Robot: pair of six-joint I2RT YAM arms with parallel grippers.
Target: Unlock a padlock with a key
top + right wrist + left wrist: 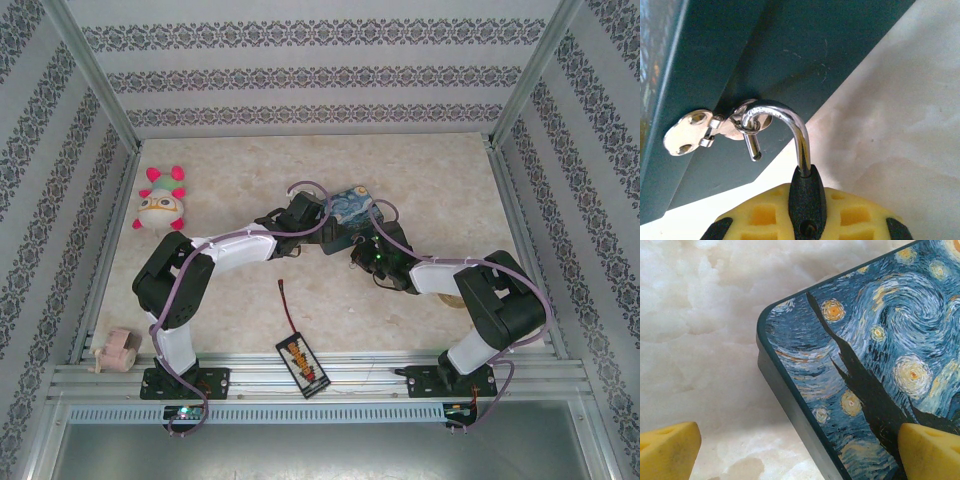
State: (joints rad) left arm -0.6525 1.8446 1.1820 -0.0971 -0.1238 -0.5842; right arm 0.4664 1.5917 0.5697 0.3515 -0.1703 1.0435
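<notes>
1. The table (440,180) is lying wide and bare beyond the painted tin (350,208), walls (300,80) closing its edges.
2. The left pincer (800,447) is standing wide apart, straddling the tin's rounded corner: one finger over the lid, one over the table.
3. The right pincer (807,215) is clamping the padlock (806,192) beside the tin's side wall, its shackle (799,131) hooking through the silvery hasp (695,131).

The padlock (807,200) had a black, grainy body and a shiny silver shackle (790,117). The tin (880,340) carried swirling blue sky with yellow-orange stars; its sides were dark teal. Yellow pads (667,447) tipped the jaws. The desk (700,315) was cream, marble-veined. Left of the tin, a plush toy (162,205) was white with pink spikes.
</notes>
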